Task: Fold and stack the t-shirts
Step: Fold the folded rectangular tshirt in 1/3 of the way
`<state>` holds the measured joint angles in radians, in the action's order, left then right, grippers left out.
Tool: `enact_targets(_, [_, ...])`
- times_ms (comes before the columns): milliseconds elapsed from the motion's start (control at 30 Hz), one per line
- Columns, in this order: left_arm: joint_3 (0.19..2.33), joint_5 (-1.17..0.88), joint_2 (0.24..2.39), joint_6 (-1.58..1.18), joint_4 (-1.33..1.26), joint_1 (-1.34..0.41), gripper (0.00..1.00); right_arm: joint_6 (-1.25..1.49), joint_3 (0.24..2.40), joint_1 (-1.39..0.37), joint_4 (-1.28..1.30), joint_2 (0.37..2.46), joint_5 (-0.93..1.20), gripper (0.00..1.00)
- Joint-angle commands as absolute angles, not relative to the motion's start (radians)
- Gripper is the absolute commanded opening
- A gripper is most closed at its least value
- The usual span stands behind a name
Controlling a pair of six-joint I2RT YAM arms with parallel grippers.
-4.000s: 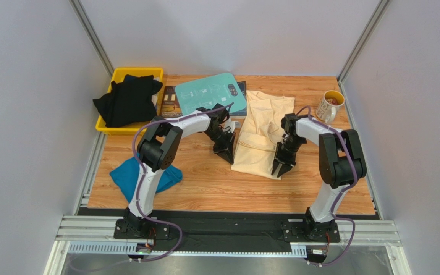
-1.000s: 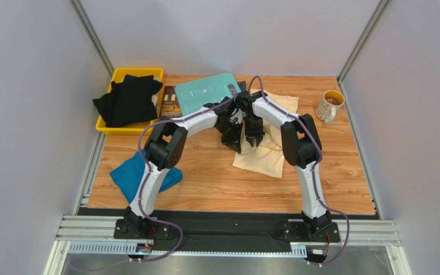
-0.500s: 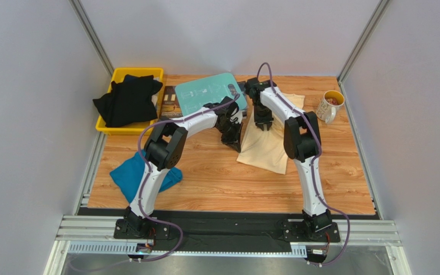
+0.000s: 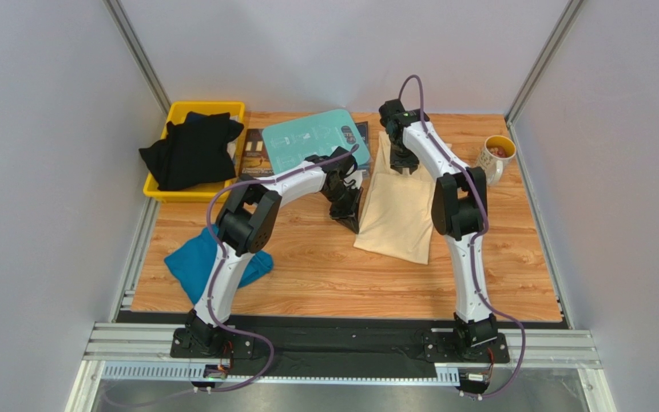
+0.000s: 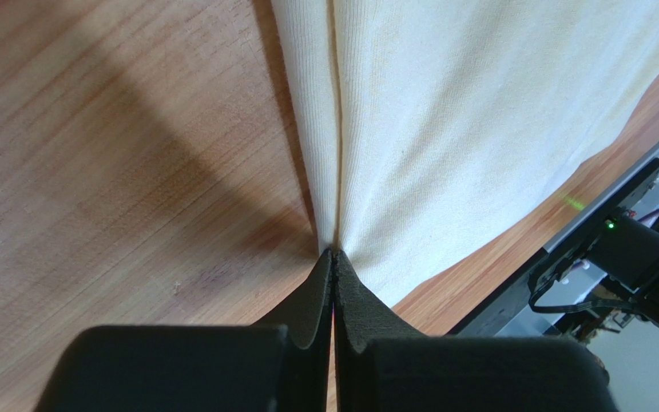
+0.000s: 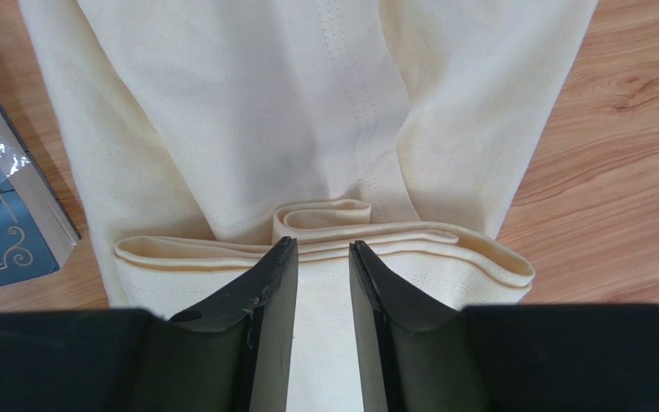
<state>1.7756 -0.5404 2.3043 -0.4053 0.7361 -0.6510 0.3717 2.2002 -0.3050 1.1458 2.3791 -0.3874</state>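
A pale cream-yellow t-shirt (image 4: 402, 215) lies as a long narrow strip right of centre on the wooden table. My left gripper (image 4: 352, 221) is at its left edge, shut on a pinch of the cloth (image 5: 445, 129), which puckers at the fingertips of the gripper (image 5: 333, 253). My right gripper (image 4: 404, 167) hovers over the shirt's far end. Its jaws (image 6: 317, 253) stand apart above a rolled fold of the cream cloth (image 6: 264, 112), pinching nothing. A teal-blue t-shirt (image 4: 208, 262) lies crumpled at the front left, partly under the left arm. Black t-shirts (image 4: 191, 150) are heaped in the yellow bin (image 4: 208, 109).
A rigid teal board (image 4: 316, 142) lies at the back centre, just left of the shirt's far end. A dark booklet (image 4: 256, 150) is beside it. A mug (image 4: 496, 157) stands at the back right. A boxed edge (image 6: 6, 232) shows left of the right gripper.
My right gripper has travelled from beside the left gripper to the shirt's far end, and its jaws have parted slightly. The cream shirt now lies flatter. The left gripper has kept its pinch.
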Motion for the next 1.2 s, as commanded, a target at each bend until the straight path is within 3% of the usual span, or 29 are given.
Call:
enact_targets(0, [1.776,-0.469,2.309,-0.357,0.821,-0.66,0.0,0.353,2.165,-0.287,1.085,2.259,-0.353,0.36])
enact_targets(133, [1.789,-0.443,2.273,-0.348,0.828,-0.644,0.22,0.36,2.024,-0.238,1.066,2.129,-0.238,0.4])
enact_targets(233, [1.79,-0.456,2.241,-0.331,0.828,-0.624,0.32,0.376,1.87,-0.2,1.052,2.013,-0.167,0.41])
enact_targets(733, [1.74,-0.586,2.21,-0.279,0.833,-0.574,0.41,0.436,1.198,-0.189,0.913,1.591,0.153,0.53])
enact_targets(767, [1.736,-0.598,2.22,-0.279,0.833,-0.574,0.42,0.439,1.14,-0.189,0.908,1.576,0.149,0.6])
enact_targets(833, [1.73,-0.636,2.229,-0.279,0.833,-0.572,0.42,0.44,1.089,-0.189,0.902,1.545,0.143,0.64])
enact_targets(1167, [1.721,-0.788,2.298,-0.33,0.798,-0.537,0.42,0.469,0.925,-0.186,0.821,1.494,0.181,0.65])
